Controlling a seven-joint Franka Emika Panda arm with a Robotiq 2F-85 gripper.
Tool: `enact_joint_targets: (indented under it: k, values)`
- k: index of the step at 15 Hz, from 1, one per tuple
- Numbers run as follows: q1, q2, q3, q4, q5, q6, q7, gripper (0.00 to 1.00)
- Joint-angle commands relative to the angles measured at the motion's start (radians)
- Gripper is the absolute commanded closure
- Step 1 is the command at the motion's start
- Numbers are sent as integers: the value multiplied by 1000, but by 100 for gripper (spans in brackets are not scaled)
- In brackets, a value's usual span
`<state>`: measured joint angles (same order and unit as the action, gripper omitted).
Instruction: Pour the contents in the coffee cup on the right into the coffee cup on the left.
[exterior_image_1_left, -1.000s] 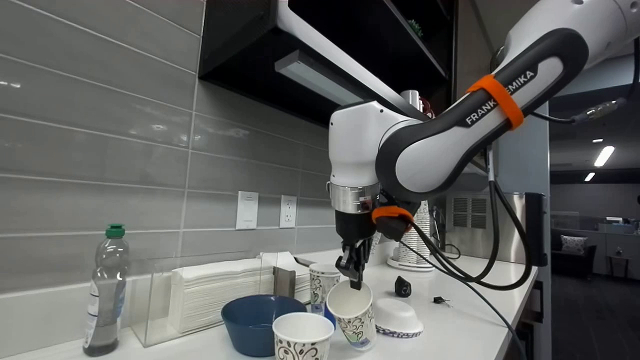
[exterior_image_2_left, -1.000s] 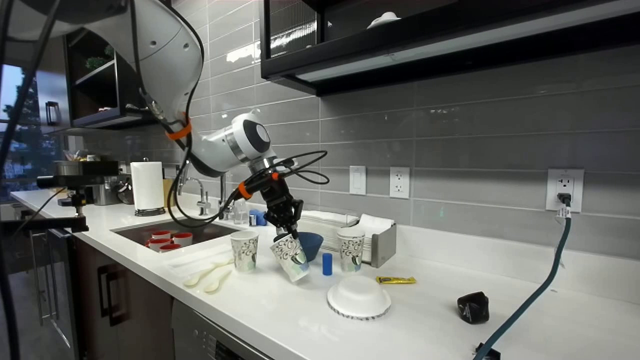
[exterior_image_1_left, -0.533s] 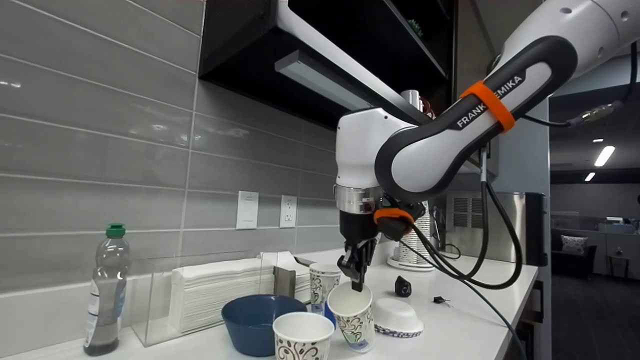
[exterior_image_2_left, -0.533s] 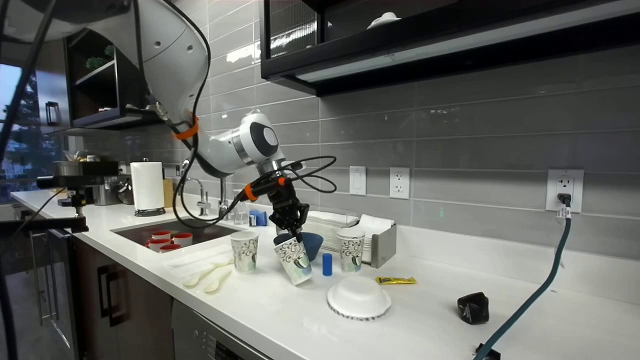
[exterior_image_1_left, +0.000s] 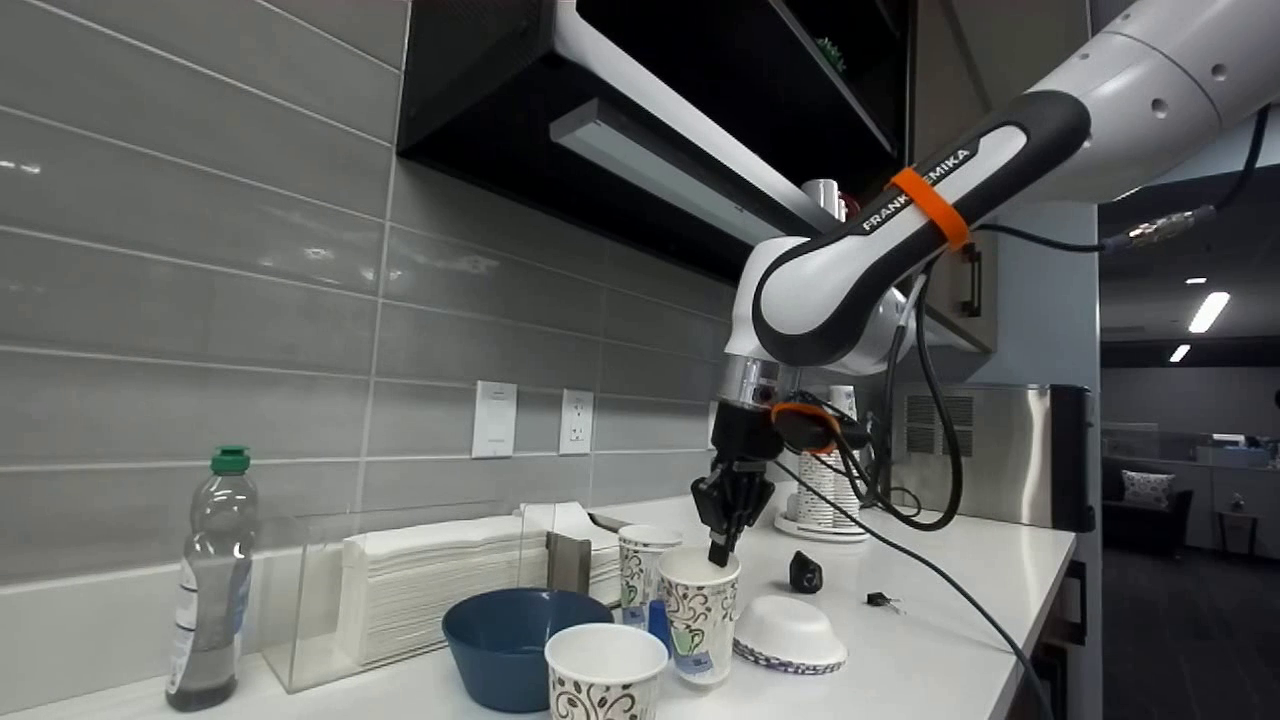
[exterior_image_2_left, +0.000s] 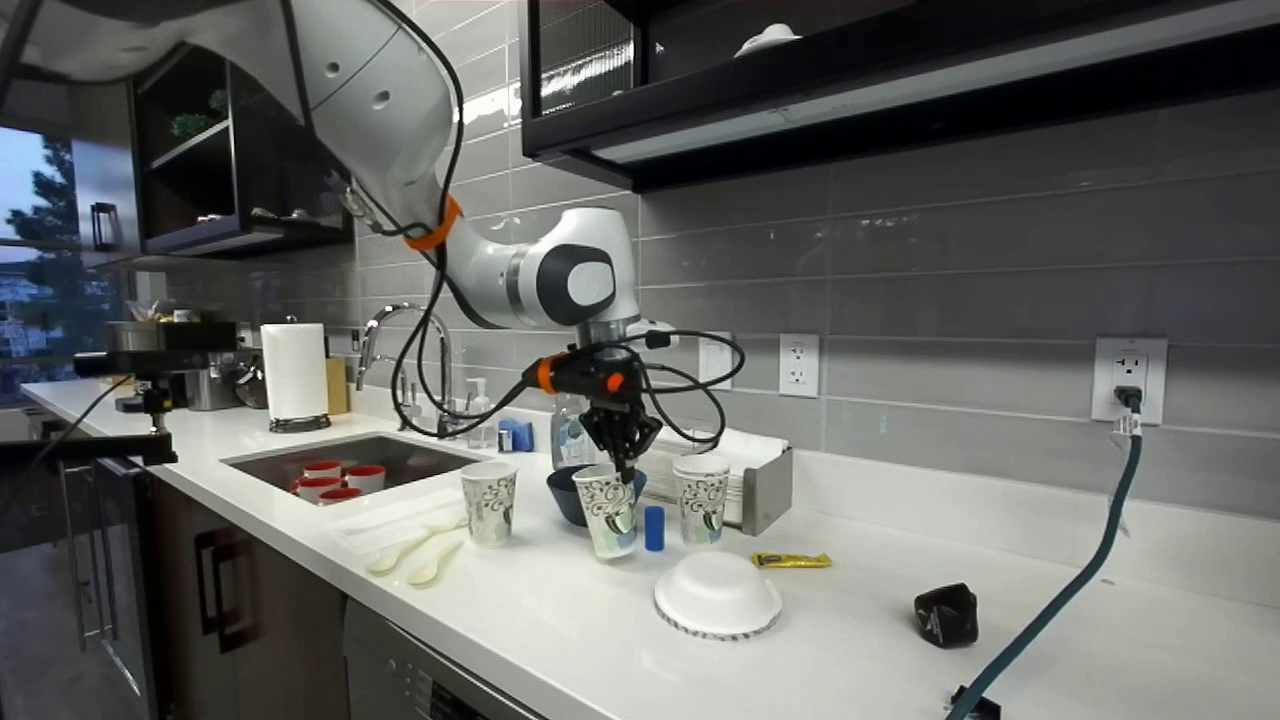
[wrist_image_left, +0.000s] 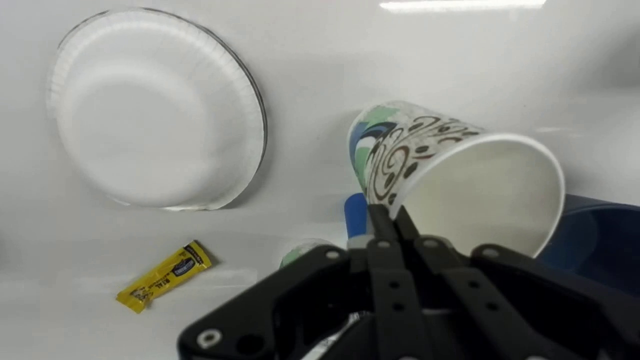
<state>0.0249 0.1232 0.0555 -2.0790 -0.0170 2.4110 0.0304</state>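
Observation:
My gripper (exterior_image_1_left: 718, 558) is shut on the rim of a patterned paper coffee cup (exterior_image_1_left: 700, 625), one finger inside and one outside. The held cup also shows in an exterior view (exterior_image_2_left: 608, 515), tilted slightly with its base close to the counter; I cannot tell if it touches. In the wrist view the held cup (wrist_image_left: 415, 155) has its mouth facing the camera, and its pale inside wall shows no contents. A second cup (exterior_image_2_left: 489, 508) stands upright nearer the sink; it also shows in an exterior view (exterior_image_1_left: 605, 680). A third cup (exterior_image_2_left: 702, 505) stands upright by the napkins.
A dark blue bowl (exterior_image_1_left: 500, 660) sits behind the held cup. A blue cylinder (exterior_image_2_left: 654, 528) stands close beside the cup. Upturned white paper bowls (exterior_image_2_left: 718, 597), a yellow packet (exterior_image_2_left: 790, 560), spoons (exterior_image_2_left: 435, 560), a napkin holder (exterior_image_2_left: 768, 492) and a soap bottle (exterior_image_1_left: 212, 590) are around.
The held cup has turned from a clear tilt to nearly upright. The arm and cup have shifted away from the second cup, towards the third cup. The other cups have not moved.

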Motion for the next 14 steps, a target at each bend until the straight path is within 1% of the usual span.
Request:
enact_joint_targets:
  k: [1, 3, 4, 5, 6, 8, 10, 11, 12, 13, 14]
  values:
    - [-8, 15, -1, -7, 91, -42, -65, 99]
    - [-9, 21, -2, -14, 105, -49, -75, 97]
    - [-10, 22, -4, -15, 102, -48, -77, 71]
    - [-10, 19, -6, -16, 97, -51, -76, 70]
    - [-10, 14, -8, -19, 91, -52, -71, 64]
    - [-10, -25, -11, -34, 77, -50, -67, 50]
    - [-10, -96, -11, -65, 79, -36, -82, 36]
    - [-6, -141, -18, -87, 40, -32, -51, 30]
    - [-1, -179, -27, -105, -18, -29, 7, 23]
    - [0, -213, -34, -119, -111, -28, 107, 16]
    - [-4, -239, -30, -135, -187, -34, 173, 9]
